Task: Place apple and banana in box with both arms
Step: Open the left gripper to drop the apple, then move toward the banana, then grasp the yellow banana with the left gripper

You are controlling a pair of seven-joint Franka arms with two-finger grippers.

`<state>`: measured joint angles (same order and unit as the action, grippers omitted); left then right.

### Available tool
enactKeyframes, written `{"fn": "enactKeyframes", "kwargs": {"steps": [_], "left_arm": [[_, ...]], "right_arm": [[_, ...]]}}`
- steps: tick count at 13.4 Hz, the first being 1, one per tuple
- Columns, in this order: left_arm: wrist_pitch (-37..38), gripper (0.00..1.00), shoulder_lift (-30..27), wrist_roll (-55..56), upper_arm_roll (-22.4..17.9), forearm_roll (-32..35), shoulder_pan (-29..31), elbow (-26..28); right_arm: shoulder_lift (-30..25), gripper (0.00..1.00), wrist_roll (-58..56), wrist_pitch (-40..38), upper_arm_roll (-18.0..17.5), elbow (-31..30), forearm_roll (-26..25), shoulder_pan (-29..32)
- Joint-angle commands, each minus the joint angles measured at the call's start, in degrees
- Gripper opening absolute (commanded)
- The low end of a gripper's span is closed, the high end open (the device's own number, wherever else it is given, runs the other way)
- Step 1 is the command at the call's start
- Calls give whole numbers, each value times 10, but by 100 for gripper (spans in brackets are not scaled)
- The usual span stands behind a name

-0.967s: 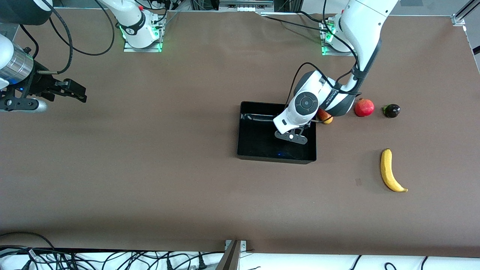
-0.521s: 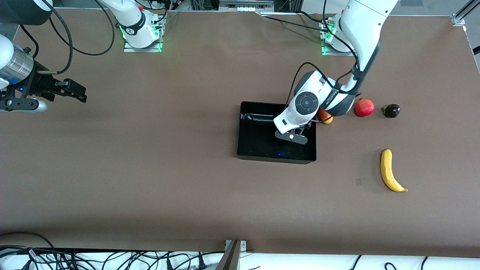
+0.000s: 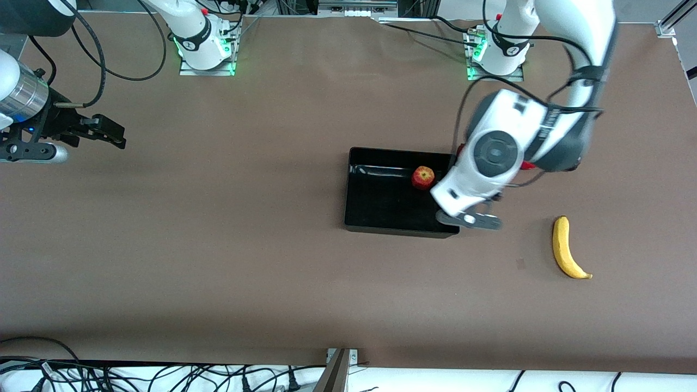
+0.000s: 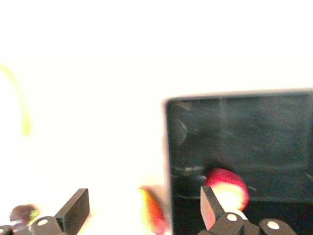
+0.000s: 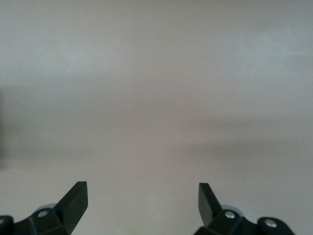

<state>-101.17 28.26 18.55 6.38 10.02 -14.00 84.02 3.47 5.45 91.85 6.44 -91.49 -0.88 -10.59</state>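
The apple (image 3: 423, 177) lies in the black box (image 3: 381, 204), near its wall toward the left arm's end. It also shows in the left wrist view (image 4: 226, 188), inside the box (image 4: 254, 132). My left gripper (image 3: 469, 220) is open and empty over the box's corner at that end; in the left wrist view (image 4: 142, 205) its fingers stand wide apart. The banana (image 3: 566, 247) lies on the table toward the left arm's end, nearer to the front camera than the box. My right gripper (image 3: 115, 136) waits open and empty at the right arm's end, over bare table (image 5: 142, 196).
A red-yellow mango-like fruit (image 4: 152, 215) lies just outside the box. A dark purple fruit (image 4: 22, 213) lies farther toward the left arm's end. A red round fruit (image 3: 526, 164) is mostly hidden by the left arm. Cables run along the table's front edge.
The left gripper has let go of the apple, which now lies in the box. The left arm has risen and swung toward the banana. The right arm has not moved.
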Motion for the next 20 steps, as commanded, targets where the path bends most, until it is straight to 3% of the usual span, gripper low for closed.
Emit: {"fn": "enactKeyframes", "kwargs": {"steps": [1,4,7,13,14,15,16,17,20], "left_arm": [[-28,100,63,-27,-4,50,87,-32],[-148,100,110,-111,-3,75,185,-31],[-266,100,158,-179,-3,68,234,-24],[-293,100,190,-179,1,22,263,15],[-293,87,192,-183,1,22,267,16],[-288,53,192,-208,1,22,269,17],[-286,13,192,-238,1,21,269,19],[-286,0,194,-247,0,21,274,19],[-272,0,189,-245,4,14,275,19]], "right_arm": [[1,100,-1,0,-5,5,-6,6],[1,100,-1,0,-5,5,-6,6],[1,100,-1,0,-5,5,-6,6],[1,100,-1,0,-5,5,-6,6],[1,100,-1,0,-5,5,-6,6],[1,100,-1,0,-5,5,-6,6],[1,100,-1,0,-5,5,-6,6],[1,100,-1,0,-5,5,-6,6],[1,100,-1,0,-5,5,-6,6]]}}
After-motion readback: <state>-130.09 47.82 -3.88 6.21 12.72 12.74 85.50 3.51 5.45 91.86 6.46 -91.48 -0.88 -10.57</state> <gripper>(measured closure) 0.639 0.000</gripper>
